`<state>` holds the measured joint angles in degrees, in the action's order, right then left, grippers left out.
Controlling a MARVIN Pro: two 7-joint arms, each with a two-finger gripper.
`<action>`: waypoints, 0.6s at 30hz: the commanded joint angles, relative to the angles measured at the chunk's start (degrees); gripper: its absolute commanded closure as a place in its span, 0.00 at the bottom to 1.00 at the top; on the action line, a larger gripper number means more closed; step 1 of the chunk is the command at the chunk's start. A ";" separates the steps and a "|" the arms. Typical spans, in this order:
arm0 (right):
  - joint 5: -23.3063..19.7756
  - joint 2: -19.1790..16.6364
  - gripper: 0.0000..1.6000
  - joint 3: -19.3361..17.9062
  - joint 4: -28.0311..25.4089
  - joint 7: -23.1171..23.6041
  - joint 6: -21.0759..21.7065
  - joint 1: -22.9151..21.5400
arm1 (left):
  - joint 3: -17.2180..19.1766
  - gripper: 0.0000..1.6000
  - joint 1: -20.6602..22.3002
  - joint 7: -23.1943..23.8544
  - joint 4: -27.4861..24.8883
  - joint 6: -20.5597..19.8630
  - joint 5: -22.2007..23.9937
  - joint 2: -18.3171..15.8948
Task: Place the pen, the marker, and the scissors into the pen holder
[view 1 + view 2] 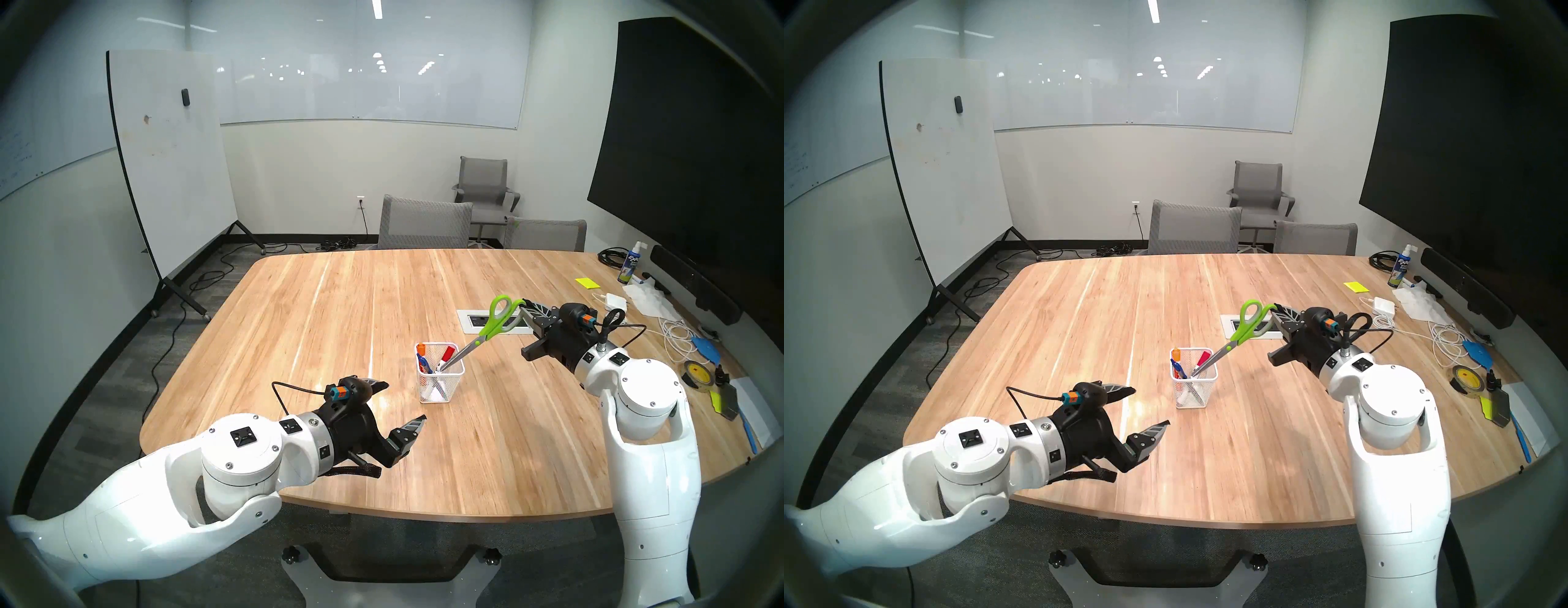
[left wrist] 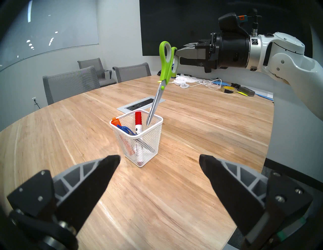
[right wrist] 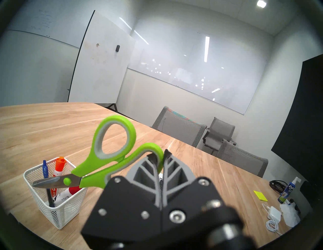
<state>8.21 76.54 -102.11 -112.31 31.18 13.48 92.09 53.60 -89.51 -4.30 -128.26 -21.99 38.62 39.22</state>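
Observation:
My right gripper (image 3: 160, 155) is shut on one lime-green handle loop of the scissors (image 1: 492, 327). They hang slanted, and their silver blade tips reach into the mouth of the white mesh pen holder (image 1: 441, 384) near the table's middle. In the holder stand a red-capped marker (image 2: 138, 120), an orange-capped marker (image 2: 115, 121) and the blue pen (image 2: 125, 129). My left gripper (image 1: 405, 402) hovers low over the table just left of the holder, open with nothing between its fingers. In the right wrist view the scissors (image 3: 111, 167) cross above the holder (image 3: 64, 214).
A power outlet panel (image 1: 475, 320) is set into the table behind the holder. Along the right edge lie white cables (image 1: 674, 335), a tape roll (image 1: 695, 373), a charger (image 1: 615, 299), yellow sticky notes (image 1: 587, 282) and a spray bottle (image 1: 630, 263). Grey chairs (image 1: 424, 225) stand at the far side.

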 commanded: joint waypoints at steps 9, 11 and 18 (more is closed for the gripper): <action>5.64 3.10 1.00 3.02 -0.46 -7.34 -0.98 -1.56 | 0.26 0.00 0.10 0.06 -0.89 0.43 0.12 0.14; 6.47 3.06 1.00 3.32 0.08 -8.20 -2.45 -1.46 | 0.26 0.00 0.10 0.06 -0.89 0.43 0.12 0.14; 8.06 2.59 1.00 3.75 1.26 -9.52 -6.19 -0.71 | 0.26 0.00 0.10 0.06 -0.89 0.43 0.12 0.13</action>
<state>15.30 79.18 -98.56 -110.94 23.63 11.41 91.78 53.60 -89.51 -4.31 -128.26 -21.99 38.62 39.22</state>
